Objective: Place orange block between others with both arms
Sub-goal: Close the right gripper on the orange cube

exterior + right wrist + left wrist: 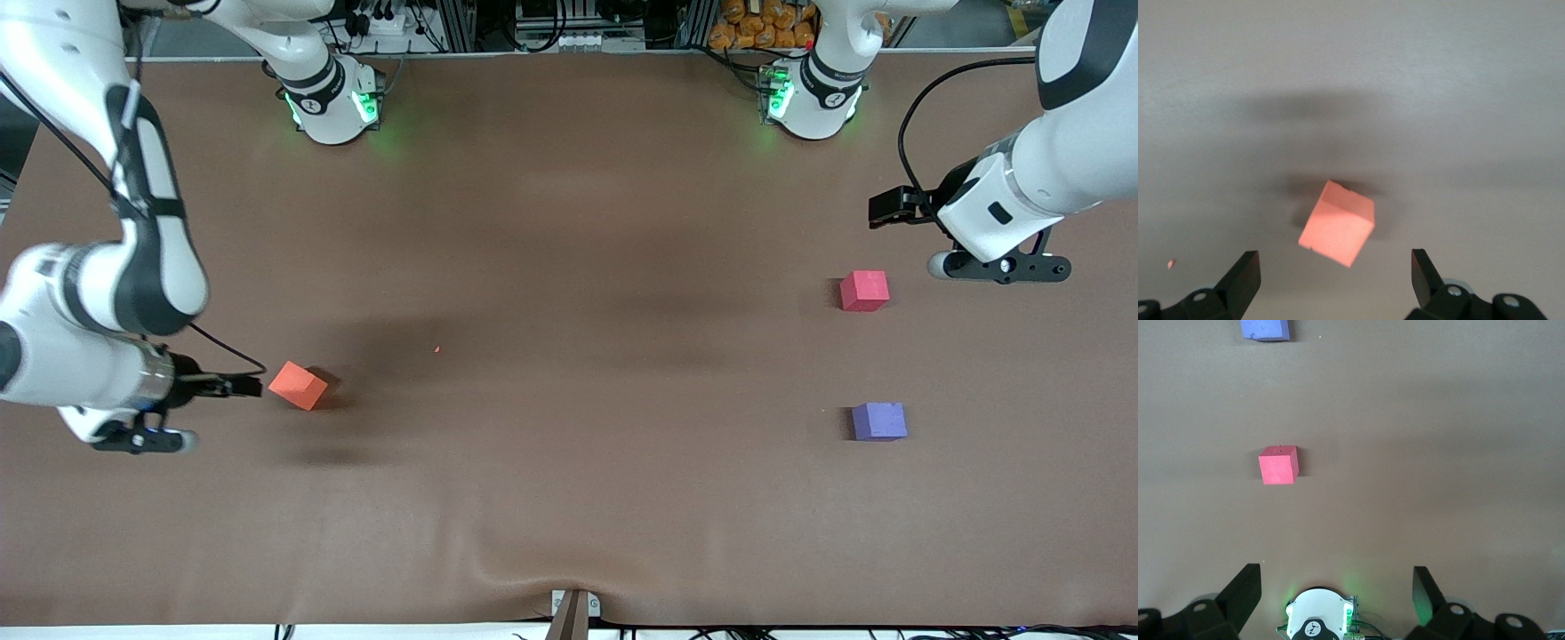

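Note:
The orange block (300, 385) (1337, 232) lies turned at an angle on the brown table toward the right arm's end. My right gripper (223, 388) (1335, 267) hangs open just beside it, nothing between its fingers. The others stand toward the left arm's end: the pinkish-red cube (864, 291) (1278, 465), and the purple-blue cube (880, 421) (1265, 329) nearer the front camera, a gap between them. My left gripper (1000, 267) (1338, 583) is open and empty over the table beside the pinkish-red cube.
A tiny orange crumb (436, 348) (1171, 264) lies on the cloth toward the middle. The arms' green-lit bases (333, 102) (809, 98) stand along the table's back edge. A clamp (573, 609) and a cloth wrinkle mark the front edge.

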